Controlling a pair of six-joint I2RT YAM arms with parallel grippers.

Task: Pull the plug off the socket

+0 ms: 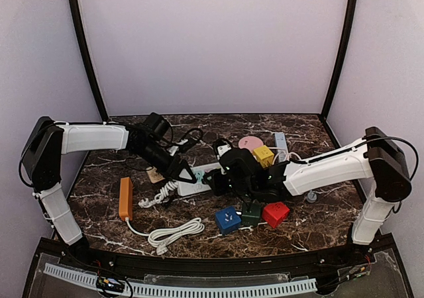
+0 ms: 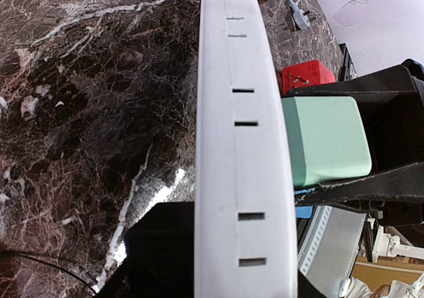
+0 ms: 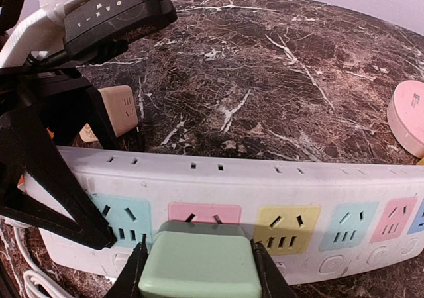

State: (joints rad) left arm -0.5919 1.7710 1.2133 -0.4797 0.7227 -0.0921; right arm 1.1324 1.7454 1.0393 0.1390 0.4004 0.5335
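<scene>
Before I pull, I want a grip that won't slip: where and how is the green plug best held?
Take the green plug by its two flat side faces, coming straight at the power strip's socket face. Its boxy body stands proud of the strip, so fingers can flank it squarely and pull straight off.

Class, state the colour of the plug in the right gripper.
Mint green plug; the right wrist view shows it best.

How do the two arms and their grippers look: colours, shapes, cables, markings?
Both the left arm and the right arm have white shells on the links and black joints. Thin black cables run along them. The left gripper and right gripper are black, with angular fingers. The left wrist camera is a black box marked OAK-1.
</scene>
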